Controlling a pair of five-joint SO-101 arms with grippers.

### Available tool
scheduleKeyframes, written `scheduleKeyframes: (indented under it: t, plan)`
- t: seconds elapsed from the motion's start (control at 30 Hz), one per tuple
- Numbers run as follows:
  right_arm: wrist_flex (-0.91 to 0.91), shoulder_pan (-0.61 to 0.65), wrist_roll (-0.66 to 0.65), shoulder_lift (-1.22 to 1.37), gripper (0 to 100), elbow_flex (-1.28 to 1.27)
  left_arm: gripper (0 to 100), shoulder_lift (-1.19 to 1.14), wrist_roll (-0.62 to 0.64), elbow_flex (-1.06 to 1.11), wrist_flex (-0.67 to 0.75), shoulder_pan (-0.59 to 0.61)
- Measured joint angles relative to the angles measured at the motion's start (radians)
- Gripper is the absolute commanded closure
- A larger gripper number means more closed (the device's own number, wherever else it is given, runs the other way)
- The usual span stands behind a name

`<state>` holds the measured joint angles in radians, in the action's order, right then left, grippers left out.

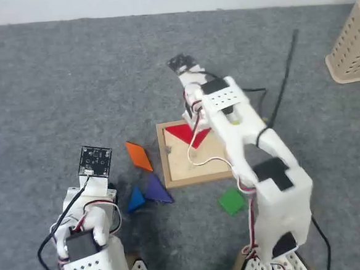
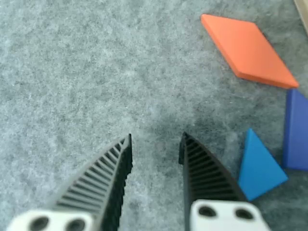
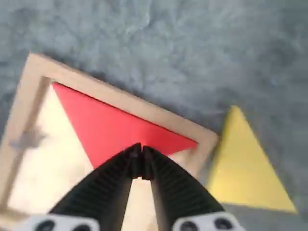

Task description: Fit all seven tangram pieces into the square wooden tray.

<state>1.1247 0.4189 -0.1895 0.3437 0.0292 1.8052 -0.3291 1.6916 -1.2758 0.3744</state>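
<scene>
Your right pincer (image 3: 142,150) has its fingers pressed together with nothing between them. Their tips sit over the inner point of the red triangle (image 3: 113,126). You cannot tell from these views whether they touch it.

That red triangle (image 1: 184,133) lies flat inside the square wooden tray (image 1: 171,180), with its long side against the far rim and one corner tucked into a tray corner. The rest of the tray floor is bare wood. In the right wrist view, the yellow triangle (image 3: 243,166) lies on the surface just outside the tray rim (image 3: 126,97), beside the corner.

Your left pincer (image 2: 156,143) is spread, holds nothing, and hangs over bare grey surface (image 1: 53,88).

- **Orange parallelogram:** the orange parallelogram (image 2: 248,49) lies ahead of the left pincer. In the high view the parallelogram (image 1: 139,156) is near the tray's left rim but apart from it.
- **Blue and purple triangles:** the blue triangle (image 1: 135,198) and the purple triangle (image 1: 156,189) lie touching each other, and the purple one is just beside the tray's near left corner. In the left wrist view the blue triangle (image 2: 260,166) is close to one finger, with the purple triangle (image 2: 297,130) next to it.
- **Green square:** the green square (image 1: 232,200) lies on the surface near the tray's near right corner, beside your right arm.

A slatted basket (image 1: 353,42) stands at the far right edge.
</scene>
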Motion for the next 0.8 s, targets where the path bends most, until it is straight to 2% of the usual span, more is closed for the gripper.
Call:
scheduleKeyframes:
  t: [0.13, 0.33, 0.4, 0.53, 0.8]
  plan:
    - [0.081, -0.049, -0.003, -0.144, 98.7, 0.0, 85, 0.0, 0.0, 0.0, 0.0, 0.0]
    - [0.227, -0.21, -0.245, -0.216, 85.1, 0.0, 85, 0.0, 0.0, 0.0, 0.0, 0.0]
    - [0.235, -0.253, -0.287, -0.216, 82.4, 0.0, 85, 0.0, 0.0, 0.0, 0.0, 0.0]
    - [0.206, -0.267, -0.296, -0.164, 79.4, 0.0, 85, 0.0, 0.0, 0.0, 0.0, 0.0]
    - [0.15, -0.265, -0.551, -0.002, 69.4, 0.0, 85, 0.0, 0.0, 0.0, 0.0, 0.0]
